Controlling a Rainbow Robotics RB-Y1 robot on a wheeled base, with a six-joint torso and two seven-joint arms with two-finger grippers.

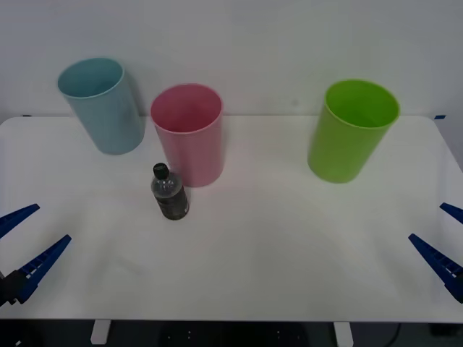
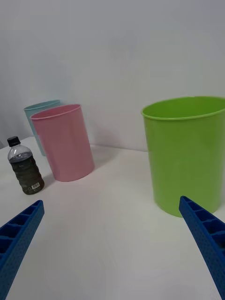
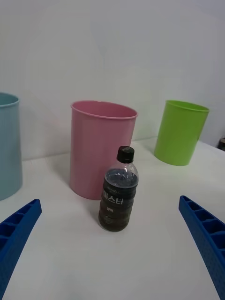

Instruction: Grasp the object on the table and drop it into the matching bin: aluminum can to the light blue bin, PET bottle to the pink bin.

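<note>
Three bins on white table (image 1: 289, 253); plain wall behind; both grippers spread, empty.

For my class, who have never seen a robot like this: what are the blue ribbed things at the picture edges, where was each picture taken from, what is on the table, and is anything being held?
The blue ribbed pieces are the fingers of the robot's two grippers, its hands. One picture looks down from above the arms: the left gripper is at the table's near left edge, the right gripper at the near right. Both are open and hold nothing. The other two pictures come from cameras on each wrist, looking out between that arm's own fingers.

On the white table stand three bins: the light blue bin, the pink bin and a lime green bin. A small PET bottle with a black cap and dark liquid stands upright just in front of the pink bin, the bin it has yet to go into.
</note>
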